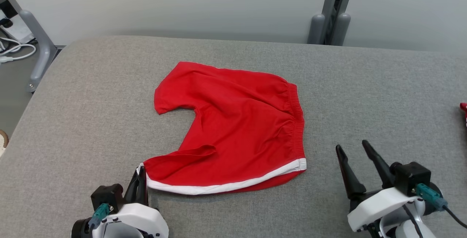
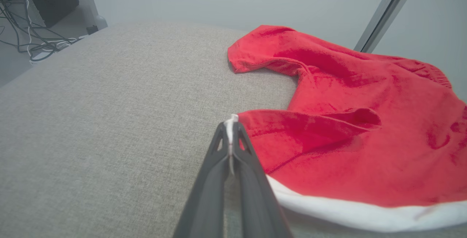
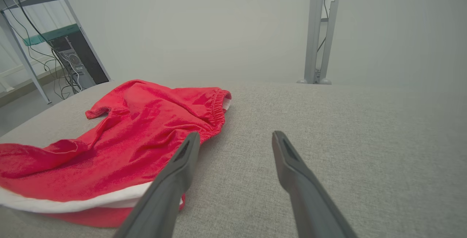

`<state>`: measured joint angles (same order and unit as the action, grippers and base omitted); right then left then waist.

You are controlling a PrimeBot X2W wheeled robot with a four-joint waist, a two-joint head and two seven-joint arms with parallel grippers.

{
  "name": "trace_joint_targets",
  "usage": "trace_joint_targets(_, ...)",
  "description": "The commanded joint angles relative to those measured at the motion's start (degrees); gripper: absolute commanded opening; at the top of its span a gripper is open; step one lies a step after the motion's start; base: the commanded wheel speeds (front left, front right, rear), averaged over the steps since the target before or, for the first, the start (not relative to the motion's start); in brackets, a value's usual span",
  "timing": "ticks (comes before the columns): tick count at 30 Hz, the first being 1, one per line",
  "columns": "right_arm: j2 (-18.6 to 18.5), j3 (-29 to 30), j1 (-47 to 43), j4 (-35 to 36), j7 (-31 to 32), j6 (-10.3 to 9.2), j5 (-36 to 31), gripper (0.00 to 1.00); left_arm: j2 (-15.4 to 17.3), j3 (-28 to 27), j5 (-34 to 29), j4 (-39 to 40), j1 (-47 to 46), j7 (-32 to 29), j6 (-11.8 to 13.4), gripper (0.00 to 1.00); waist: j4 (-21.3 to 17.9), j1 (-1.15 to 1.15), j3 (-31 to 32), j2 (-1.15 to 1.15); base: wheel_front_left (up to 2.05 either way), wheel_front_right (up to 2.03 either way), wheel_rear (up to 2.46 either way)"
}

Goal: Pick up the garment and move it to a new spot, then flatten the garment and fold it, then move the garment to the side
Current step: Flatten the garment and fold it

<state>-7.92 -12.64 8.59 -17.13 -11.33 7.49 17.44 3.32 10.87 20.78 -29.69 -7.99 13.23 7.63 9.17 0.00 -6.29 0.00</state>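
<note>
The garment [image 1: 237, 128] is a pair of red shorts with a white hem and an elastic waistband, lying spread on the grey table [image 1: 91, 95]. My left gripper [image 1: 141, 172] is at the garment's near left corner, shut on the white hem; the left wrist view shows the garment [image 2: 346, 135] with its white edge pinched between the tips of the left gripper [image 2: 231, 124]. My right gripper [image 1: 352, 146] stands open to the right of the garment, apart from it. In the right wrist view the right gripper [image 3: 236, 137] holds nothing, with the garment [image 3: 138, 139] to its left.
A metal post [image 1: 334, 11] rises behind the table's far edge. A table leg [image 1: 40, 48] and cables [image 1: 14, 50] are on the floor at far left. A small red item [image 1: 464, 110] shows at the right edge. Bare cloth surface lies to the garment's left and right.
</note>
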Motion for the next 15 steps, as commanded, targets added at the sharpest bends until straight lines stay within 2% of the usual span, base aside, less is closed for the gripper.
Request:
trace_joint_targets(1,-0.2,-0.2,-0.8,-0.2,0.3,0.0,0.2,1.0,0.4,-0.1,0.1,0.6,0.5,0.5,-0.2,0.0,0.1,0.0,0.2,0.0,0.0,0.0,0.0)
trace_joint_targets(6,1.0,-2.0,-1.1,-2.4,1.9,0.0,3.8,1.0,0.3,0.6,-0.3,2.6,1.3,1.0,-0.3,0.0,0.9,0.0,1.0,0.0,0.0,0.0,0.0)
trace_joint_targets(13,2.9,-4.8,0.2,-6.8,5.3,0.0,12.1,1.0,0.3,1.9,-0.8,3.9,2.4,1.2,-0.2,0.0,2.3,0.0,2.1,0.0,0.0,0.0,0.0)
trace_joint_targets(15,2.5,-5.7,0.8,-8.0,5.5,0.0,11.8,1.0,0.3,2.2,-0.8,4.1,2.6,1.2,-0.1,0.0,2.6,0.0,2.1,0.0,0.0,0.0,0.0)
